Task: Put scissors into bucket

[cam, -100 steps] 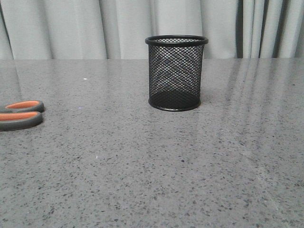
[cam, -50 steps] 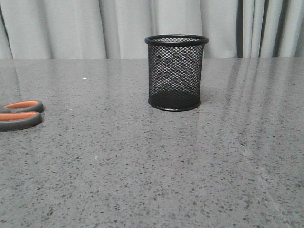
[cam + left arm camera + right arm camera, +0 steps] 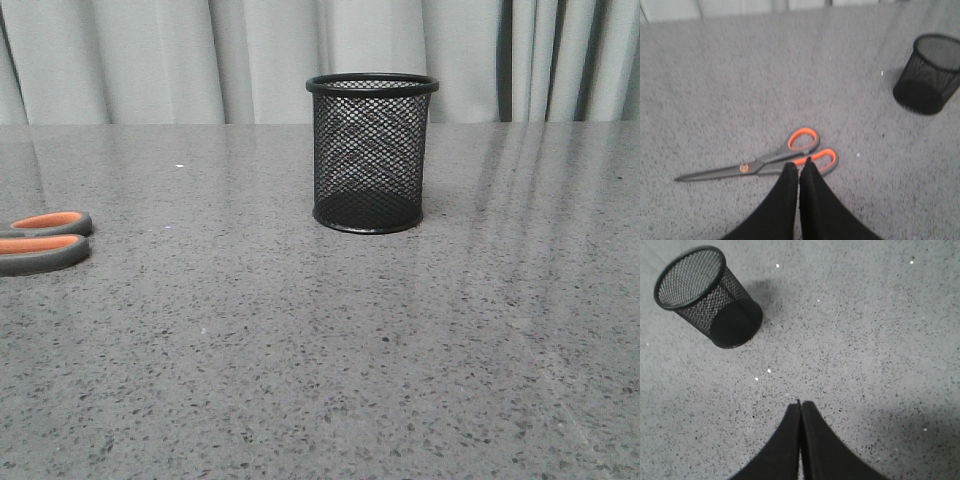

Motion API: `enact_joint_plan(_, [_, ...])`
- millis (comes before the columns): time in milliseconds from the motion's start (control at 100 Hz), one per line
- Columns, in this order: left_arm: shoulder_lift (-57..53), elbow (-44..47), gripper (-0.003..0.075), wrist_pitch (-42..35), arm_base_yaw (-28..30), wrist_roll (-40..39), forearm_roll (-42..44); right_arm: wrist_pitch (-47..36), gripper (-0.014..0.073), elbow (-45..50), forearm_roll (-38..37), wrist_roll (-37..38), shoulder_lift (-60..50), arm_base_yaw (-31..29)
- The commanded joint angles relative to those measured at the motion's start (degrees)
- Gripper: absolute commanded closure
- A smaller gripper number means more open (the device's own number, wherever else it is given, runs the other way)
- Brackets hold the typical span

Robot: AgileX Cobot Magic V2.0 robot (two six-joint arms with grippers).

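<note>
scissors (image 3: pixel 40 240) not moved | bucket (image 3: pixel 371 153) same spot, upright, empty

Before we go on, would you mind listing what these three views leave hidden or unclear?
- Scissors, front view: the left edge cuts off the blades; only the handle loops show.
- Both arms, front view: neither appears.
- Left hand, left wrist view: its fingertips overlap the nearer handle loop, so contact or height above it cannot be judged.
- Bucket, left wrist view: the right edge clips it, and the picture is soft.
</note>
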Motion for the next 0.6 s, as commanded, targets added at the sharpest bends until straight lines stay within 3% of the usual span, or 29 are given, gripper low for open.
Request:
enact_joint_plan(0, [2.9,-3.0,0.0741,-0.2,0.1,0.5,-0.9,-1.4,0.0629,-3.5,0.4,-2.4,2.2,-0.3])
enact_joint_plan(100, [4.7,-3.5,0.0739,2.1,0.1,0.6,-1.0,-0.5,0.0519,-4.5,0.5,-2.6,3.2,-0.3])
enact_joint_plan(170, [5.7,-3.8,0.0734,3.5,0.1,0.9,-1.0,0.2,0.0364,-5.0,0.5,-2.6,3.4,-0.3])
enact_joint_plan(220, [6.2,-4.1,0.0701,4.5,0.1,2.2,-1.1,0.5,0.0217,-5.3,0.5,-2.6,3.4,-0.3])
enact_joint_plan(290, [6.6,-4.2,0.0612,4.6,0.1,3.4,-1.7,0.8,0.009,-5.6,0.6,-2.6,3.4,-0.3])
enact_joint_plan(460, [6.9,-4.2,0.0291,3.8,0.1,4.1,-2.3,0.8,0.0064,-5.6,0.6,-2.6,3.4,-0.3])
enact_joint_plan(590, [8.2,-5.0,0.0267,4.1,0.1,7.0,-2.4,0.8,0.0064,-5.6,0.6,-2.6,3.4,-0.3])
